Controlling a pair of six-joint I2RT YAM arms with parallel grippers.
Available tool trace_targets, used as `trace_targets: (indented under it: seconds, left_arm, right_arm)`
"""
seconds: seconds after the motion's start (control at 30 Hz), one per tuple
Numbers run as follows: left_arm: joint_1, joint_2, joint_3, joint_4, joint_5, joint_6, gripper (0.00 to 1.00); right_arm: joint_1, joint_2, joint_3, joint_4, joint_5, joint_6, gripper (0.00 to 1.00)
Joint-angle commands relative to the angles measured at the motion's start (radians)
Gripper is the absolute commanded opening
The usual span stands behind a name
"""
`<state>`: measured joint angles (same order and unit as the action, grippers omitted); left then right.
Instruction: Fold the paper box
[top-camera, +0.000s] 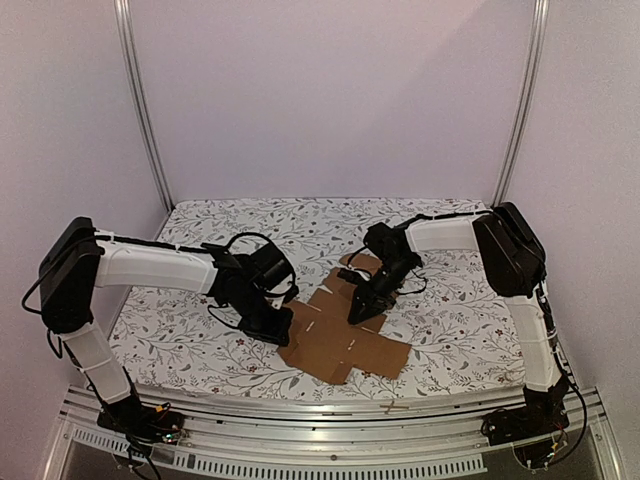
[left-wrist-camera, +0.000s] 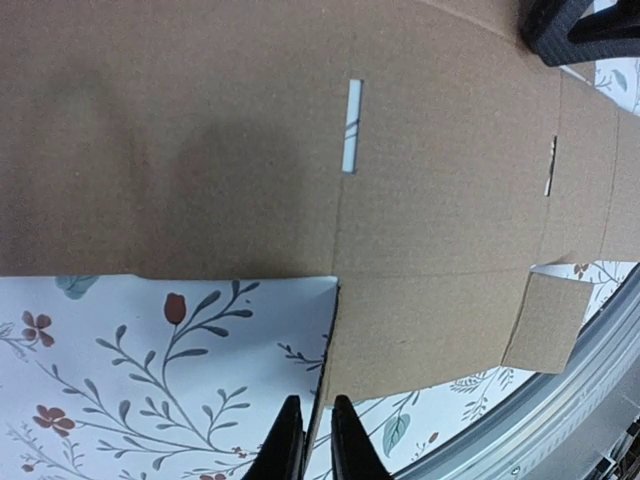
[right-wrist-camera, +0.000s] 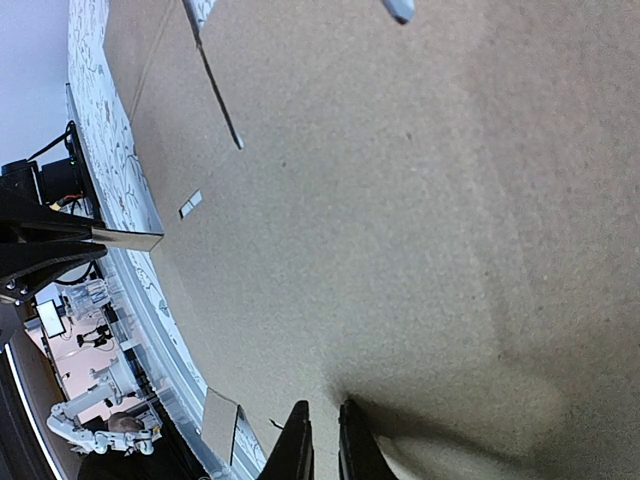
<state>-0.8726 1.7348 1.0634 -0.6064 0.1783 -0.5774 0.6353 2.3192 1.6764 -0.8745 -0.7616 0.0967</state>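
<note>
The paper box is a flat brown cardboard sheet with slots and creases, lying on the floral table near the front middle. My left gripper is at the sheet's left edge. In the left wrist view its fingers are slightly open around the thin edge of a flap of the paper box. My right gripper points down onto the middle of the sheet. In the right wrist view its tips are shut together against the bare cardboard, with nothing between them.
A floral cloth covers the table. A metal rail runs along the near edge, just in front of the sheet. Metal posts stand at the back corners. A small side flap sticks out toward the rail.
</note>
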Motion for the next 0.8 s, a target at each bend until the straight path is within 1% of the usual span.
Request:
trace_targets:
  seconds: [0.0, 0.13, 0.27, 0.4, 0.5, 0.63, 0.7, 0.77]
  left_arm:
    - [-0.015, -0.008, -0.004, 0.047, 0.045, -0.014, 0.10]
    - [-0.047, 0.017, 0.020, 0.049, 0.027, -0.032, 0.07]
    - [-0.101, 0.074, 0.085, -0.017, -0.047, -0.066, 0.09]
    - [-0.161, 0.107, 0.134, -0.037, -0.088, -0.113, 0.10]
    - [-0.195, 0.125, 0.172, -0.073, -0.137, -0.143, 0.13]
    - [-0.221, 0.123, 0.206, -0.121, -0.165, -0.155, 0.17]
    - [-0.228, 0.103, 0.211, -0.146, -0.175, -0.148, 0.20]
    - [-0.228, 0.063, 0.185, -0.154, -0.214, -0.128, 0.24]
  right_arm:
    - [-0.003, 0.098, -0.041, 0.034, 0.181, -0.005, 0.09]
    - [-0.003, 0.100, -0.041, 0.034, 0.181, -0.005, 0.09]
    - [-0.002, 0.098, -0.041, 0.034, 0.182, -0.003, 0.09]
    - [-0.002, 0.098, -0.041, 0.035, 0.182, -0.003, 0.09]
    - [-0.003, 0.098, -0.042, 0.034, 0.181, -0.002, 0.09]
    - [-0.003, 0.098, -0.043, 0.034, 0.180, -0.002, 0.09]
    - [-0.003, 0.098, -0.043, 0.034, 0.179, -0.003, 0.09]
    - [-0.004, 0.098, -0.043, 0.034, 0.180, -0.003, 0.09]
